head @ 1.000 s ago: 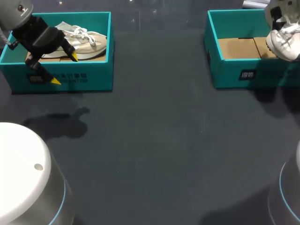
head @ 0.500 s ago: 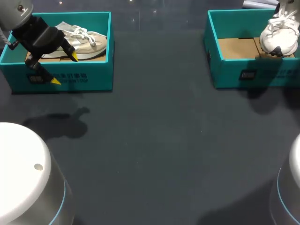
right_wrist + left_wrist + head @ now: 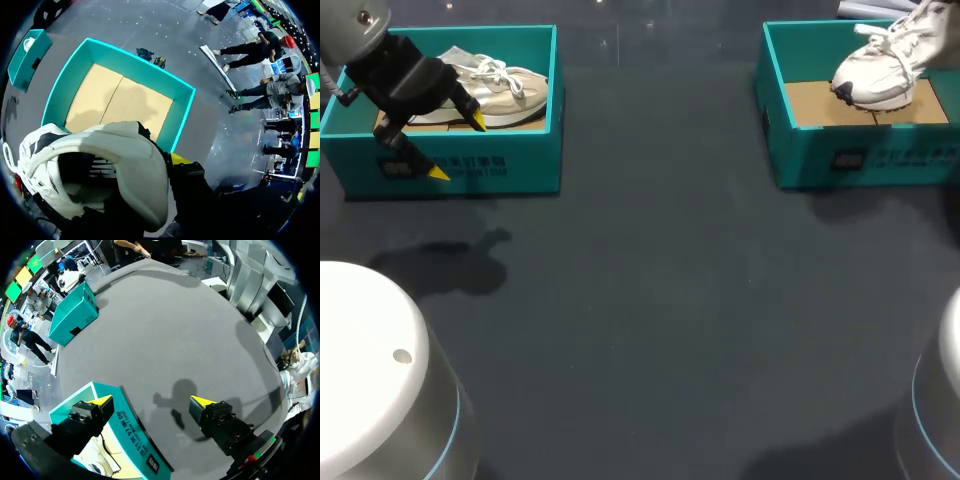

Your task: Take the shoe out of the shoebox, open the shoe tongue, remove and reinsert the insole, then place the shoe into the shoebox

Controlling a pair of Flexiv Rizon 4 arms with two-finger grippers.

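Observation:
A white sneaker (image 3: 878, 68) hangs over the right teal shoebox (image 3: 800, 160), toe down and pointing left, well above the cardboard floor. In the right wrist view my right gripper (image 3: 152, 167) is shut on the sneaker's (image 3: 100, 170) heel collar; one yellow fingertip (image 3: 179, 159) shows outside it, the other is hidden inside. The open shoebox (image 3: 180, 107) lies below. My left gripper (image 3: 459, 148) stands open at the front wall of the left teal shoebox (image 3: 520, 170), which holds a beige sneaker (image 3: 505, 88). From the left wrist, the gripper (image 3: 152, 401) straddles that box's wall (image 3: 132, 427) with nothing held.
Dark table surface (image 3: 660, 300) stretches between the two boxes. The white rounded bases of my arms (image 3: 370, 370) fill the near corners.
My right arm has carried the white sneaker leftward, from the box's right edge to over its floor, and tipped its toe down. The left arm has not moved.

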